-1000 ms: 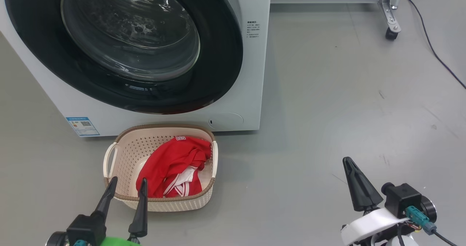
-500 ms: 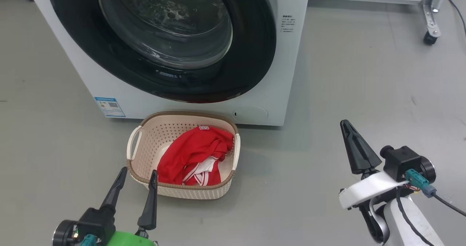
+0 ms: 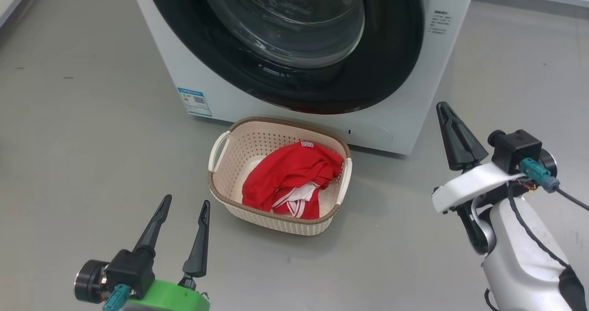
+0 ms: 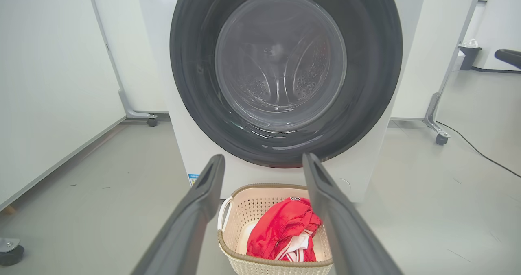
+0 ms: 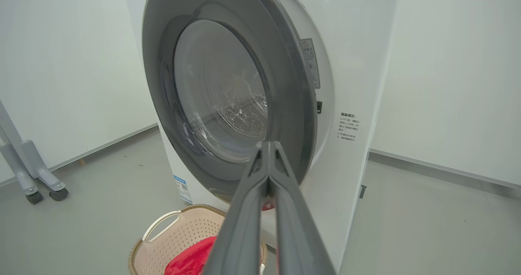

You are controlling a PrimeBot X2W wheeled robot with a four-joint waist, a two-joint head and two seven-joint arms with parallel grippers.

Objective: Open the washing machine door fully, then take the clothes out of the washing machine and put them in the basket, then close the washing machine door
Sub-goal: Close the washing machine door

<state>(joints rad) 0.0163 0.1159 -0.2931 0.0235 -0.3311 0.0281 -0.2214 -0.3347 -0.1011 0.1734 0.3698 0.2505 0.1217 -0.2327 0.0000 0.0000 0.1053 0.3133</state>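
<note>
At the near right of the scene, the right jaws are pressed fully together on nothing, their dark fingers point(image 3: 455, 136) pointing away toward the far side. At the near left, the left jaws stand spread wide and empty, fingers point(image 3: 154, 223) aimed past the left end of the basket point(image 3: 276, 121). That basket sits on the floor point(image 3: 92, 118) between the two arms and farther off, just in front of the washing machine point(image 3: 405, 127). The clothes point(image 3: 290, 175) lie in it as a crumpled red heap with white trim, slumped toward its right side. Beyond and above it is the washing machine door point(image 3: 395, 48), upright and facing the robot, with a glossy black ring around a bulging clear bowl that shows bare drum behind. It stands a little ajar, its right edge off the machine's front, so it is not latched. Should a last push be needed, the door lies far and left of the shut right jaws. That arm seems the nearer to the door's right edge, while the left jaws face its middle from farther back.
</note>
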